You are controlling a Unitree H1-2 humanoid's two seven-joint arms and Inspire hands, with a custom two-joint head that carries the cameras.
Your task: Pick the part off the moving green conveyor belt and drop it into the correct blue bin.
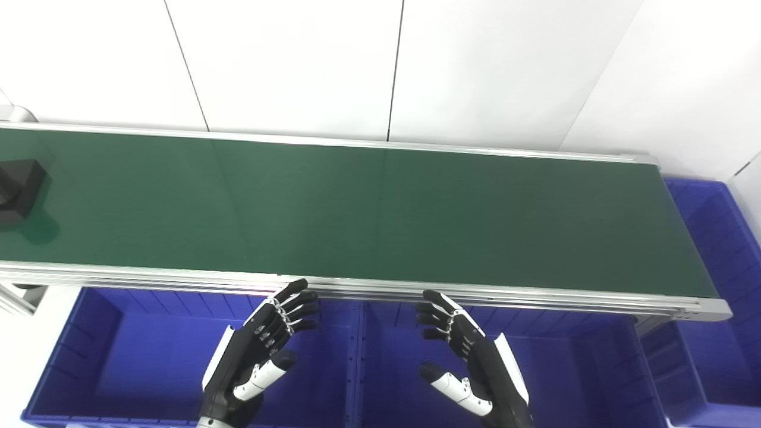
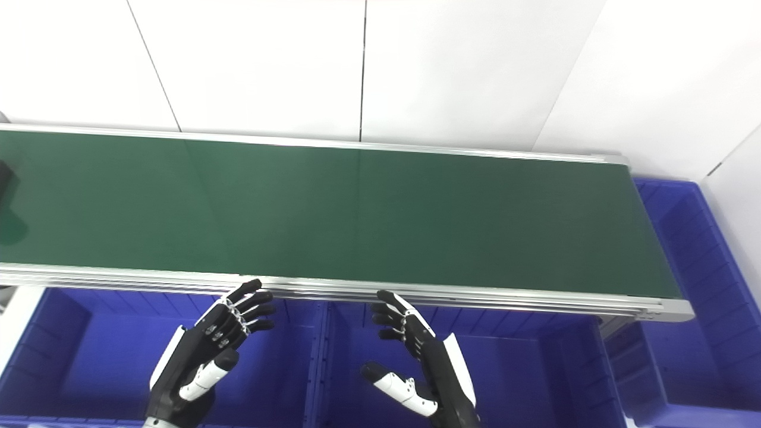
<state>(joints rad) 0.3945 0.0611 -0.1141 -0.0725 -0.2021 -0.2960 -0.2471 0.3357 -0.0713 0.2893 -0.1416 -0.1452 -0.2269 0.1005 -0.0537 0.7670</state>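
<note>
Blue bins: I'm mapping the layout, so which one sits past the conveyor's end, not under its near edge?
The far-right blue bin, beyond the belt's right end. The left bin and middle bin lie below the near rail, behind the open left hand and right hand.

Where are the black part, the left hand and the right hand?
black part [image 1: 18, 190], left eye view, its top face at the belt's far left
left hand [image 1: 264, 345], left eye view, its palm
right hand [image 1: 469, 351], left eye view, its palm
</note>
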